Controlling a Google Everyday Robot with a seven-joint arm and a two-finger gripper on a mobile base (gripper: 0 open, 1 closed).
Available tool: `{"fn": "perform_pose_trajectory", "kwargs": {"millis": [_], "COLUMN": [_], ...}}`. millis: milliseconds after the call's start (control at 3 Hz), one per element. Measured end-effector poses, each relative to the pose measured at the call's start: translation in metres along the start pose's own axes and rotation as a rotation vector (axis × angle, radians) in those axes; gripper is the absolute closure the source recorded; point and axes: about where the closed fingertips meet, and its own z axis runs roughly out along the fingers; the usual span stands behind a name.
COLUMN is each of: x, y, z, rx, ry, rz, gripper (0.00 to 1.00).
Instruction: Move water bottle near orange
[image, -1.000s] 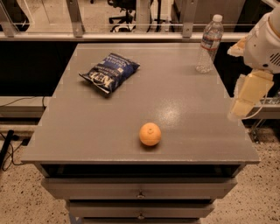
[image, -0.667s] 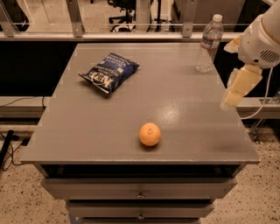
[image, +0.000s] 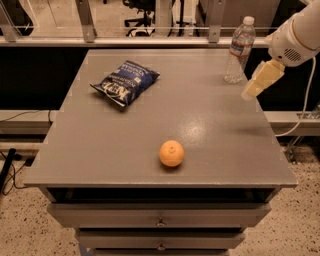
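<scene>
We see the water bottle standing upright, its long axis vertical and its white cap pointing up, with the red-and-blue label band around its upper body. It stands at the far right corner of the grey table. It is just beyond the tip of the gripper and slightly toward the left of the view, near it but not touching.

The white arm enters from the upper right edge. The cream gripper slants down and to the left from it, above the table's right edge. It holds nothing, and we cannot make out whether it is spread or closed up.

The orange lies well apart from the gripper, nearer the front edge and to the left, with its stem spot facing up. A blue chip bag lies flat farther left still, across the table from the gripper. Drawer fronts show below the tabletop.
</scene>
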Motion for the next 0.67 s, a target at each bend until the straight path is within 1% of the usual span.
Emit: {"fn": "perform_pose_trajectory", "kwargs": {"millis": [333, 667], "x": [-0.013, -0.03], "y": [-0.027, -0.053], "z": [0.017, 0.024], "rx": [0.03, 0.08], "ry": [-0.084, -0.143], "rz": [0.072, 0.116], "gripper": [0.0, 0.0]}}
